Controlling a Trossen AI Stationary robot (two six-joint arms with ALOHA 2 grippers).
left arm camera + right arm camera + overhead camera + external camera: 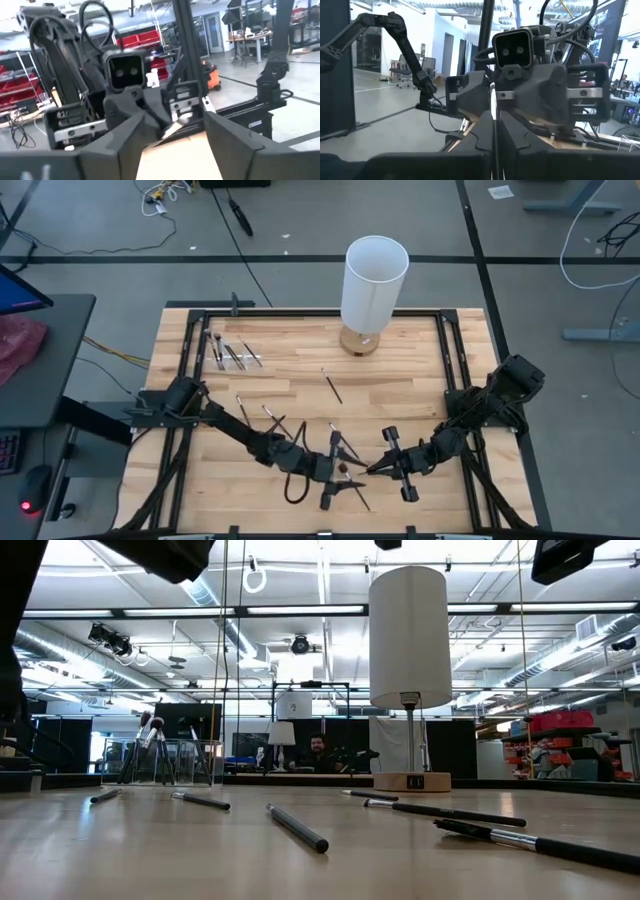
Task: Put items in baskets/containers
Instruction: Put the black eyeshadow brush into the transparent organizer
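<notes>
- Left gripper [345,470] is held high over the near-centre of the light wooden slatted tabletop [290,385], fingers [125,142] spread wide apart, nothing between them.
- Right gripper [378,468] is just to the right of it, tip to tip with the left one, fingers [482,135] pressed together on a thin dark makeup brush [493,107] that stands up between them in the right wrist view.
- Each wrist camera looks straight at the other arm's gripper, close up.
- Small clear plastic container [232,356] is at the far-left of the tabletop, with several slim black-handled brushes [222,352] in it; low view shows their tufted heads [150,725] sticking up.
- Loose brushes on the tabletop: one past centre [333,388], two near-left of centre [245,405], more under the two grippers [352,490].
- Tall white cylinder on a round wooden base [372,285] stands at the far centre, well apart from the grippers.
- Low view: a person [318,752] in the room behind.
</notes>
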